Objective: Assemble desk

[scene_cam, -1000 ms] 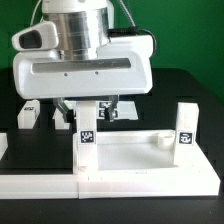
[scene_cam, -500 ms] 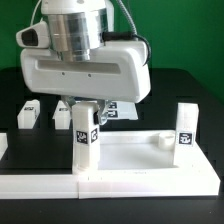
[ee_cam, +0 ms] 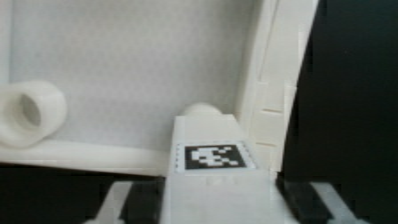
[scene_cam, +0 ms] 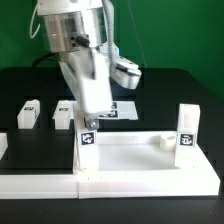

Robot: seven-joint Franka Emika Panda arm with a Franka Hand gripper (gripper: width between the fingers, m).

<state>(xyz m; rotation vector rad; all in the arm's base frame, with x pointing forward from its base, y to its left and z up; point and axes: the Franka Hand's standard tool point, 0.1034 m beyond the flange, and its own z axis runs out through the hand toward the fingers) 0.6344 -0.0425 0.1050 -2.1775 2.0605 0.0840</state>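
Observation:
The white desk top (scene_cam: 140,158), a tray with a raised rim, lies in front in the exterior view. One square white leg (scene_cam: 186,128) stands upright at its right corner. My gripper (scene_cam: 88,124) is tilted over the tray's left corner and shut on a second tagged leg (scene_cam: 87,138) that stands there. In the wrist view that leg (ee_cam: 215,150) sits between my two fingers (ee_cam: 128,203), next to the tray's rim (ee_cam: 281,70), with a round socket (ee_cam: 22,108) in the tray floor nearby.
Two loose white legs (scene_cam: 27,113) (scene_cam: 63,112) lie on the black table at the exterior view's left. The marker board (scene_cam: 122,108) lies behind my gripper. A long low white border strip (scene_cam: 110,185) runs along the front.
My hand has turned and tilted, so its wide body no longer faces the camera. The held leg stays at the tray's left corner.

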